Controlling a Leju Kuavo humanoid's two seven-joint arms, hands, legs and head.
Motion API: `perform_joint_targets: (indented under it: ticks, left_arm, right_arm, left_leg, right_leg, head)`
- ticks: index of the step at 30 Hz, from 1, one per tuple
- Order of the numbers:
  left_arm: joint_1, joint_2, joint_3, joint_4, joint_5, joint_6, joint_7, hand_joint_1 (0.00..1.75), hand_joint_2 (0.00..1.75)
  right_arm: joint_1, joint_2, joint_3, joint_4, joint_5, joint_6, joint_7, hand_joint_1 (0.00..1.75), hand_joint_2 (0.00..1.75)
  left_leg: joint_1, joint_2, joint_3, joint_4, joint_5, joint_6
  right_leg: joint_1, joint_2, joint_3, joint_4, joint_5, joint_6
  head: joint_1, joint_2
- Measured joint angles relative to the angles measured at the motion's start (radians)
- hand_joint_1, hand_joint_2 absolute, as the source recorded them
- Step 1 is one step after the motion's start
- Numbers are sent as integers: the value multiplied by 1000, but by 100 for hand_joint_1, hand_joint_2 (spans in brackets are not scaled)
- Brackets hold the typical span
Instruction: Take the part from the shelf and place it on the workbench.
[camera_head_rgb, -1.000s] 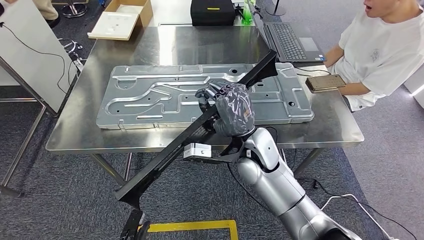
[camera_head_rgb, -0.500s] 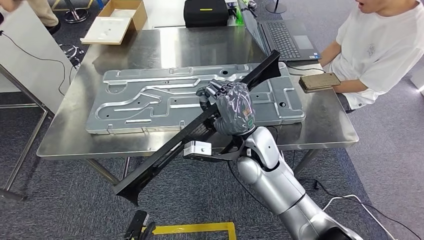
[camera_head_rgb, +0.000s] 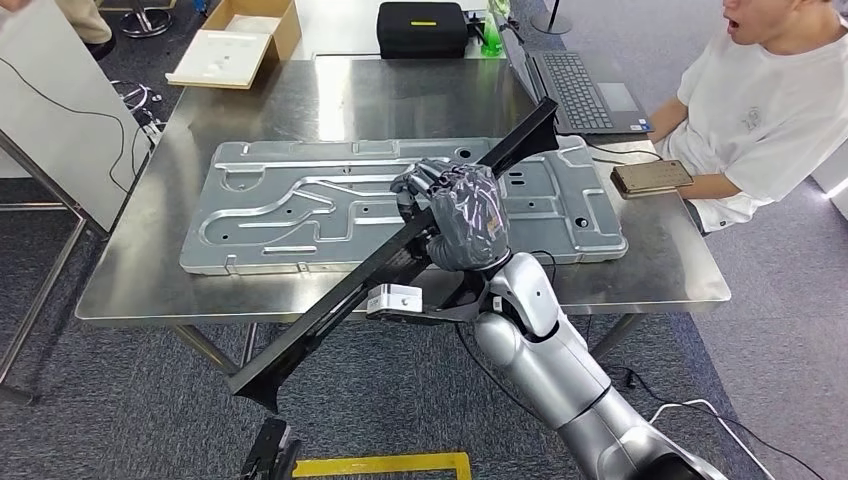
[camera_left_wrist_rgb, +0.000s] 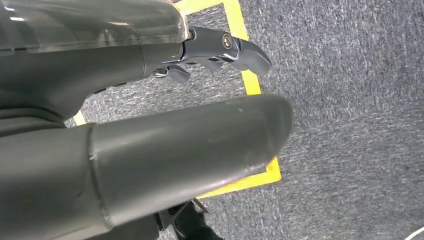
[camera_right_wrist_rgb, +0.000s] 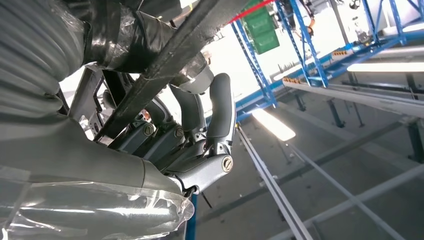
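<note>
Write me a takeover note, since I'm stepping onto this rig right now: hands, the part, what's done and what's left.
Right hand: grips the long black bar near its middle, held slanted above the steel workbench.
Left hand: hangs over the carpet; it is open.
Bar's far end is above the stamped metal panel; its near end juts past the bench's front edge.
Done: part off the shelf, brought to the bench.
Left: lower and release it.

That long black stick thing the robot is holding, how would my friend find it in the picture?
Start at the shiny steel workbench with the big grey stamped metal panel lying flat on it. The robot's right hand grips a long, thin black metal bar slanting above the panel, one end hanging past the table's front edge. It is the only dark, tilted piece held in the air.
</note>
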Motion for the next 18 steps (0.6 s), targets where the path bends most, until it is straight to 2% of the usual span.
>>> perform_joint_targets:
  ticks: [1,2,3,4,5,6,7,10,12,13,15,16,17,18]
  left_arm:
    - [1,0,0,0,0,0,0,0,0]
    - [2,0,0,0,0,0,0,0,0]
    - [3,-1,0,0,0,0,0,0,0]
    - [3,-2,0,0,0,0,0,0,0]
    - [3,-3,0,0,0,0,0,0,0]
    - [2,-3,0,0,0,0,0,0,0]
    - [1,-3,-1,0,0,0,0,0,0]
    - [0,-4,-1,0,0,-1,0,0,0]
    - [-2,-4,-3,0,-1,-1,0,0,0]
    - [-2,-4,-4,0,-2,-1,-1,0,0]
    - [0,-4,-5,0,-4,-1,-1,0,0]
    - [2,-4,-5,0,-5,0,-1,0,0]
    - [4,-4,-5,0,-5,0,-1,0,0]
    - [6,-3,-5,0,-4,0,-1,0,0]
  right_arm:
    - [2,-1,0,1,0,0,0,175,175]
    - [3,-2,0,2,0,0,0,175,175]
    - [4,-2,0,2,0,0,0,175,175]
    - [3,-2,0,2,0,0,0,175,175]
    - [2,-2,0,3,0,0,0,175,175]
    - [1,-2,0,3,-1,0,0,175,175]
    - [1,-2,0,3,-1,0,0,175,175]
    - [1,-1,0,3,-1,0,0,175,175]
    - [-1,-1,0,3,-1,1,0,175,175]
    - [-2,0,0,2,-1,1,0,175,175]
    - [-3,0,0,4,0,3,0,175,175]
    - [-2,0,0,5,0,4,0,175,175]
    - [-1,0,0,6,0,5,0,175,175]
    - [0,0,0,7,0,6,0,175,175]
  left_leg:
    - [0,0,2,1,-4,0]
    - [1,-1,6,3,-8,-1]
    - [1,-2,11,6,-14,-4]
    - [2,-3,17,8,-21,-6]
    - [0,-3,23,11,-28,-11]
    - [-1,-3,26,13,-34,-16]
    - [-3,-3,29,13,-39,-22]
    - [-4,0,37,7,-48,-41]
    - [-4,6,26,41,-69,-51]
    - [-4,8,1,90,-90,-54]
    - [-3,9,-80,227,-134,-57]
    - [-3,9,-116,278,-141,-58]
    - [-3,9,-135,293,-127,-58]
    - [-3,9,-134,268,-94,-56]
  right_leg:
    - [-3,0,-26,32,1,3]
    - [-5,-1,-33,27,23,4]
    - [-8,-1,-20,-15,60,5]
    - [-10,-2,7,-82,103,5]
    - [-9,-3,37,-147,133,3]
    - [-8,-2,60,-196,149,0]
    - [-5,-2,73,-223,152,-4]
    - [-3,2,83,-236,142,-22]
    - [-7,1,99,-247,139,-35]
    - [-8,0,108,-251,137,-41]
    - [-4,-2,118,-253,128,-48]
    - [-3,-2,123,-252,123,-49]
    - [-2,-1,129,-251,118,-49]
    - [-2,1,136,-250,111,-48]
  head:
    - [0,0]
    - [0,0]
    - [0,0]
    - [0,0]
    - [0,0]
    - [0,0]
    - [0,0]
    - [0,0]
    - [-1,0]
    - [-1,0]
    - [-1,0]
    - [-1,0]
    - [-1,0]
    - [-1,0]
